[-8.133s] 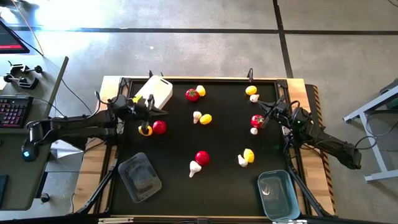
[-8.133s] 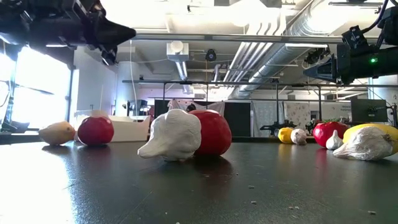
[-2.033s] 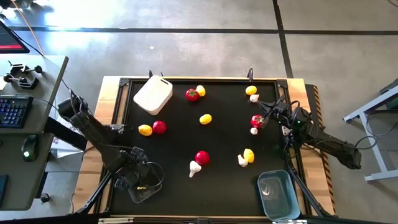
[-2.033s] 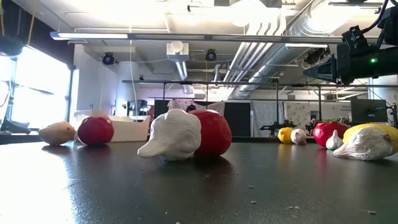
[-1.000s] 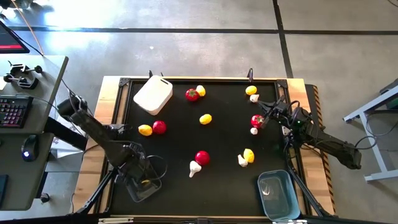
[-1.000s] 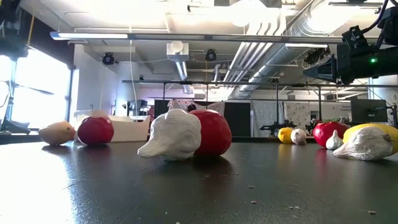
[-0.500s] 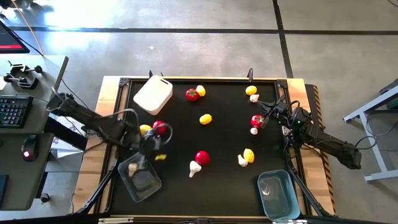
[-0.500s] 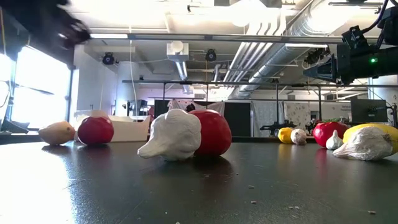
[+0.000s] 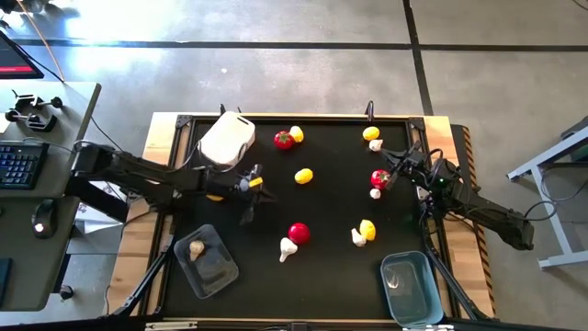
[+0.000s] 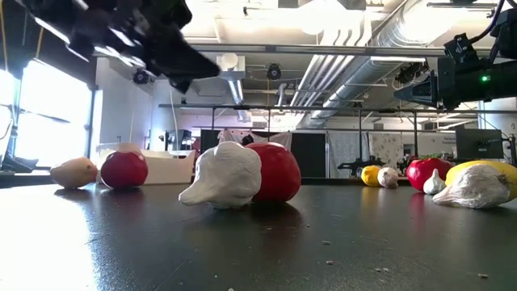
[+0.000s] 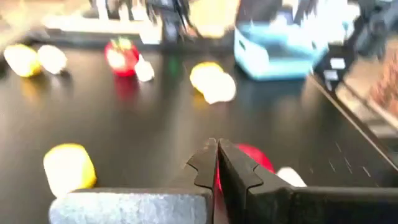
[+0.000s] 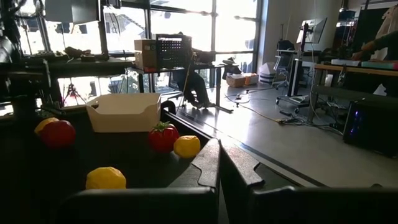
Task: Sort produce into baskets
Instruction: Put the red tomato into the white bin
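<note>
Three tubs sit on the black table (image 9: 322, 285): white tub (image 9: 226, 139) at the far left corner, clear tub (image 9: 208, 262) at the near left, blue tub (image 9: 411, 286) at the near right. One garlic (image 9: 196, 248) lies inside the clear tub; the blue tub looks empty.

Left gripper (image 9: 254, 186) hangs above the table between the white and clear tubs, near the left-middle, fingers pressed together and holding nothing. Its arm covers the lemon and tomato that lie just below the white tub; only a bit of yellow shows. In the low view those two show at far left: lemon (image 10: 74, 172) and tomato (image 10: 123, 169), side by side, with the left gripper (image 10: 198, 65) above them.

Right gripper (image 9: 390, 175) rests at the right edge, fingers closed on nothing, just beside a tomato (image 9: 378, 178) and a garlic (image 9: 375, 193).

Loose produce on the table: tomato (image 9: 284, 140) touching a lemon (image 9: 297, 134) at the far middle; lemon (image 9: 303, 176) alone at centre; tomato (image 9: 299, 233) with garlic (image 9: 288, 248) against it, near the middle front; lemon (image 9: 367, 228) with garlic (image 9: 357, 238) to their right; lemon (image 9: 370, 133) and garlic (image 9: 376, 144) at the far right.
</note>
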`<state>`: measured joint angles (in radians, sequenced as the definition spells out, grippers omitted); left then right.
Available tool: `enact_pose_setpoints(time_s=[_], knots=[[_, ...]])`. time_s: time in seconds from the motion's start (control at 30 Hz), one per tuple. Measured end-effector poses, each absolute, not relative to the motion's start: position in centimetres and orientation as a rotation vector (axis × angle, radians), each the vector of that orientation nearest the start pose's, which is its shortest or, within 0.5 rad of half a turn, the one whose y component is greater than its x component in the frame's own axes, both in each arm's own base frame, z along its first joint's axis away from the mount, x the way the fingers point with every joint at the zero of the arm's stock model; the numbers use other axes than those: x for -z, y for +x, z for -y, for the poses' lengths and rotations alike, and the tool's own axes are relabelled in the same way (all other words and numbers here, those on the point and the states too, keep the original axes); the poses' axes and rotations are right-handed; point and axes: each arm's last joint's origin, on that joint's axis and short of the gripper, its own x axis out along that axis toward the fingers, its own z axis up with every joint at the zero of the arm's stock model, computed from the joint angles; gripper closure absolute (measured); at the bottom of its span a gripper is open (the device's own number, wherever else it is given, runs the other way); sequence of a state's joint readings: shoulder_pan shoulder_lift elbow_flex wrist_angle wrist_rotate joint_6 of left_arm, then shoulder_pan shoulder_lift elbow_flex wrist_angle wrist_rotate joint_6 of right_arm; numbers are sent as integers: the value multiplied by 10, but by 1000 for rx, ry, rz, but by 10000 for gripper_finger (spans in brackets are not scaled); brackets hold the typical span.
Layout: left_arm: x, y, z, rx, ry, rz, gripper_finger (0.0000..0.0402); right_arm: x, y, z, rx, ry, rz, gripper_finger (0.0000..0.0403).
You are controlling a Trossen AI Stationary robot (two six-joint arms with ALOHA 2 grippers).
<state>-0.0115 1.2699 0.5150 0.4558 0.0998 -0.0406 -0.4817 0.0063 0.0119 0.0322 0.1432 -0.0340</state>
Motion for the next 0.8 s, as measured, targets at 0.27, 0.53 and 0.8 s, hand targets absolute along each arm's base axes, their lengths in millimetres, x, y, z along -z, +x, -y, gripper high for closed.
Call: enact_pose_setpoints(time_s=[0.27, 0.53, 0.8], knots=[[-193, 267, -17, 41, -49, -95, 401, -170, 84, 49, 626, -39, 27, 402], [-186, 266, -62, 102, -66, -56, 401, -170, 84, 49, 625, -15, 36, 402], [-189, 257, -93, 53, -79, -10, 401, -175, 84, 49, 622, 54, 109, 402]])
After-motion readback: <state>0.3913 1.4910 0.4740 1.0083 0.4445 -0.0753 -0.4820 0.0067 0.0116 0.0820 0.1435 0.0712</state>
